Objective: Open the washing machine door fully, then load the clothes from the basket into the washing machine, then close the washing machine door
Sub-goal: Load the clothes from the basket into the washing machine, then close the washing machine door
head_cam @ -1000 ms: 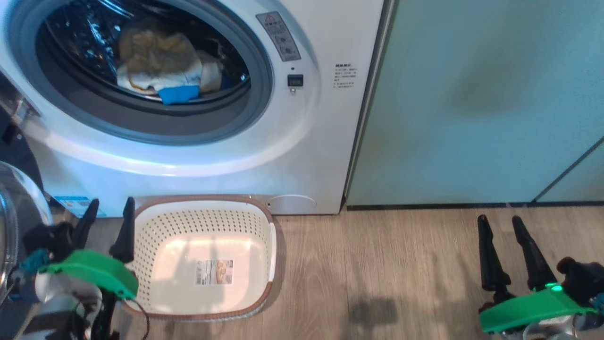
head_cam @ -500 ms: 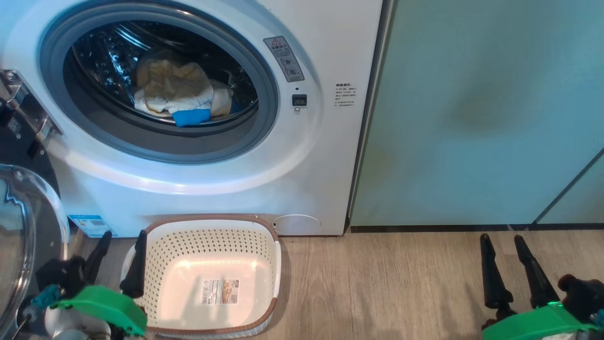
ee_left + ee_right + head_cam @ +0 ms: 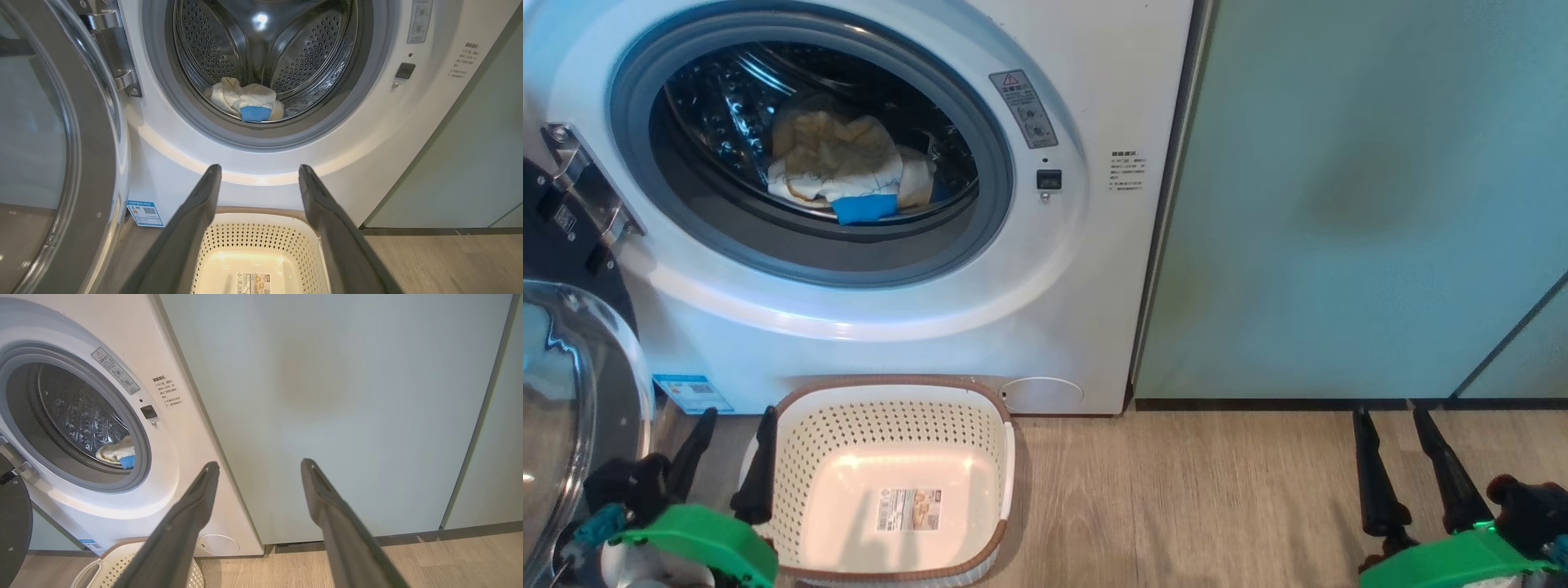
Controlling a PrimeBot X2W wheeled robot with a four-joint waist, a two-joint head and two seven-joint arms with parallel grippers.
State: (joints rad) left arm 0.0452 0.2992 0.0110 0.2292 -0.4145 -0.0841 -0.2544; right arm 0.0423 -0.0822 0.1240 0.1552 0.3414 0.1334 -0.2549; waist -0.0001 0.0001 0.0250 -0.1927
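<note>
Pale yellow bear-print clothes point(image 3: 837, 163) lie low in the white washing machine's point(image 3: 1045, 310) drum, upper left; the cream perforated basket point(image 3: 890, 382) stands empty below. Left gripper point(image 3: 738, 416) and right gripper point(image 3: 1390, 418) — fingers apart, empty. Risk: the round black glass-bowled door point(image 3: 572, 392), far left, could catch the basket or pinch fabric on closing. Pale green cabinet point(image 3: 1339, 204) at right.

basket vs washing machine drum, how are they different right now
The basket is empty, only a label on its bottom; the drum holds the clothes. The basket is cream plastic and rectangular; the drum is steel and round. The basket sits on the floor; the drum is higher, inside the washing machine. Both have perforated walls.
</note>
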